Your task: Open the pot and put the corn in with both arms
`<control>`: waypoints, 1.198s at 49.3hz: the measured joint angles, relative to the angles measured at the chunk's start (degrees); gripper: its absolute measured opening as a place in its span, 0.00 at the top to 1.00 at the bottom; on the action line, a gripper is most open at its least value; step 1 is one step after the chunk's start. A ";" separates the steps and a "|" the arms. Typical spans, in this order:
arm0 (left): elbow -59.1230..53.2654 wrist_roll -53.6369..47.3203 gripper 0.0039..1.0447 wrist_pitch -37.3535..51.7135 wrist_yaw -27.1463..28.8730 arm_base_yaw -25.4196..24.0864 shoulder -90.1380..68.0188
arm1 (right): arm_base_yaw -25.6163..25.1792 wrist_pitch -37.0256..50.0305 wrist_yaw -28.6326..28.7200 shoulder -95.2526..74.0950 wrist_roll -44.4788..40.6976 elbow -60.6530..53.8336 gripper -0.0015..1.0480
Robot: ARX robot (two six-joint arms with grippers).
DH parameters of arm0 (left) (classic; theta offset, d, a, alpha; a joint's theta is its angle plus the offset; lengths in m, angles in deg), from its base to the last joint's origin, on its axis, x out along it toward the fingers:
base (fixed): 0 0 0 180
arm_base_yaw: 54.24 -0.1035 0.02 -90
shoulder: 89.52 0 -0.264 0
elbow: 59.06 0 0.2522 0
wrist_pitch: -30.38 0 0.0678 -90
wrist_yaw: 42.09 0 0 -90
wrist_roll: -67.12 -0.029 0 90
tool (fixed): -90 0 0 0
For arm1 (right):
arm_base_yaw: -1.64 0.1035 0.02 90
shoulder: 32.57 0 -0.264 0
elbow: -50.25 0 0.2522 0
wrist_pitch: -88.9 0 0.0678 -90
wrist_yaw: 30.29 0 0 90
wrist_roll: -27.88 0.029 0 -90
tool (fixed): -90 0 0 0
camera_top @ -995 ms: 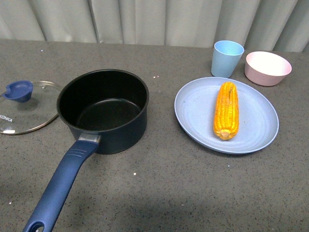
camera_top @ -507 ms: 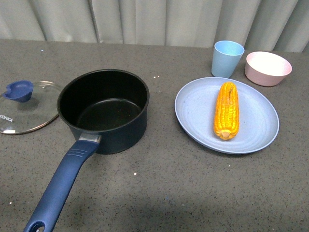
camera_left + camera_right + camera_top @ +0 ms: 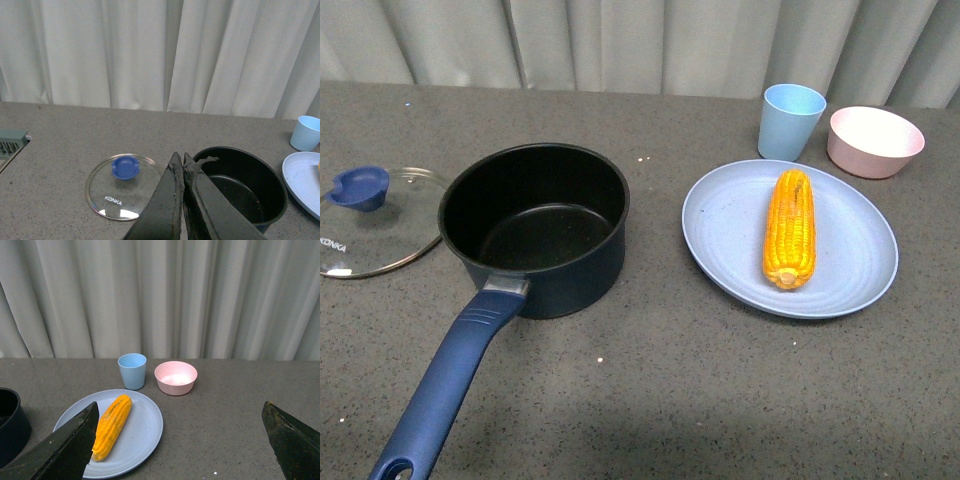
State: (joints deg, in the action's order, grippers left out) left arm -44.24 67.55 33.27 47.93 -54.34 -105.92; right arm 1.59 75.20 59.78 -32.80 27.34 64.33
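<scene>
Grey table (image 3: 720,400): open navy pot (image 3: 570,285), yellow corn (image 3: 789,230) on plate (image 3: 730,230); left hand (image 3: 181,157) together, right hand (image 3: 180,407) apart

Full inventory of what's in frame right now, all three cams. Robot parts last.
pot: 1, dark navy, black inside, on the table left of the plate; uncovered, empty
lid: 1, clear glass, blue knob, flat on the table left of the pot
corn: 1, yellow-orange, lying on the plate
plate: 1, light blue, right of the pot
cup: 1, light blue, behind the plate
bowl: 1, pink, right of the cup
vented object: 1, grey-green, beyond the lid from the pot, cut off
table: 1, grey, speckled
curtain: 1, pale, behind the table
left fingers: 1 pair, black, closed, empty
right fingers: 1 pair, black, spread wide, empty
</scene>
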 joint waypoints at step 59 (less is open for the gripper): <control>0.00 -0.02 0.33 -16.61 0.00 0.07 16.17 | 0.35 16.74 -7.67 -39.08 -0.44 7.26 0.09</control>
State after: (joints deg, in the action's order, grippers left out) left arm -44.24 67.53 16.66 47.93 -54.27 -89.74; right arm 1.94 91.94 52.11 -71.88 26.91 71.58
